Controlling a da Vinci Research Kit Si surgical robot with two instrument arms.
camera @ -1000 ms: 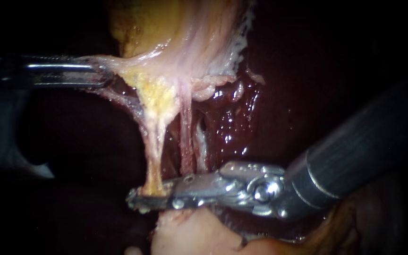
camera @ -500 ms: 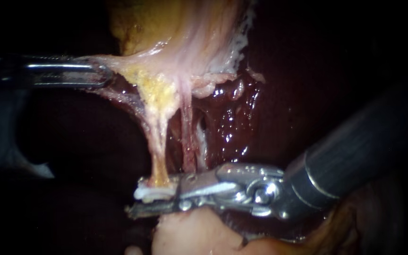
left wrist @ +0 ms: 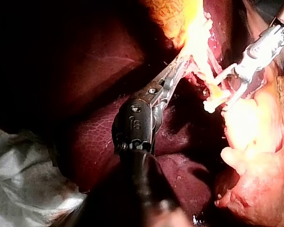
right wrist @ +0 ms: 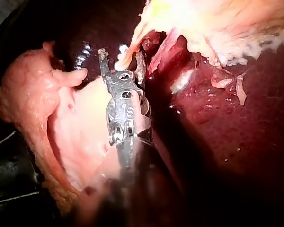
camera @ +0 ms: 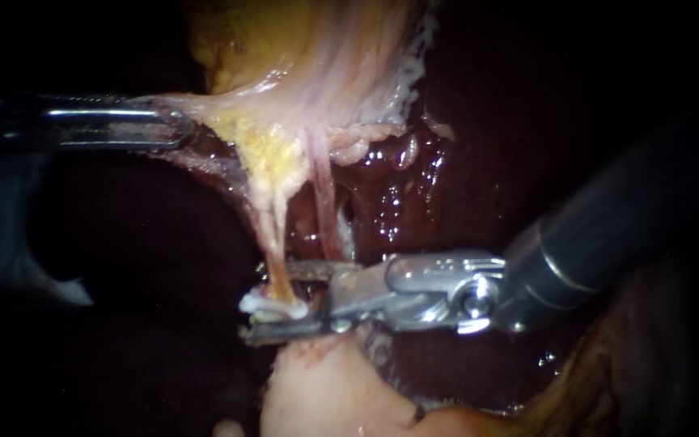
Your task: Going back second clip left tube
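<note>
white clip [camera: 275, 307] sits low on the left tube [camera: 271, 218], near its bottom end. the right instrument [camera: 259, 301] has its jaws apart, one above the clip and one below it, and they hold nothing. the left instrument [camera: 170, 129] has its jaws closed tight on a stretched flap of the gallbladder [camera: 301, 65]. dark red liver [camera: 463, 162] lies behind.

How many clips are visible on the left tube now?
1: a white clip at the lower end of the left tube, at the tip of the right instrument. Others may be hidden behind it.
</note>
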